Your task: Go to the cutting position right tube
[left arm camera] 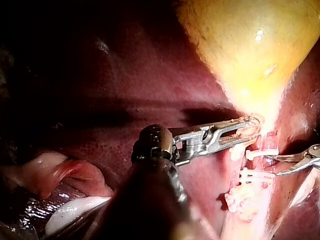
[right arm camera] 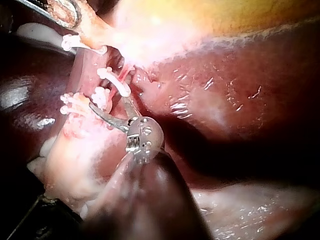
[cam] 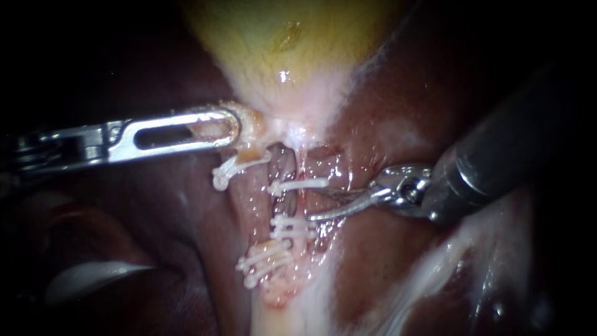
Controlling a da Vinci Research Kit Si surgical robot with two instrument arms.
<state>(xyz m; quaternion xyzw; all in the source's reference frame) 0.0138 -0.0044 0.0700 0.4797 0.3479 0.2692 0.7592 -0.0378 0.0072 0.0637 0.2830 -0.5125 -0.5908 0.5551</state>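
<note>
Clips (cam: 298, 185) across tubes (cam: 250, 202), gallbladder (cam: 280, 43) above, liver (cam: 398, 106) around

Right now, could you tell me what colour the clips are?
The clips are white, clearest in the endoscope view.

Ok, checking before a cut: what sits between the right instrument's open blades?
Bare right tube, between the upper clip and lower clips, at the right instrument's blade tips. Anything behind the tube is covered.

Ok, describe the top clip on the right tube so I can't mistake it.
From the yellow gallbladder, follow the pale neck down onto the right tube. The clip is the lone white bar just above the right instrument's open blades; the lower clips sit as a pair.
</note>
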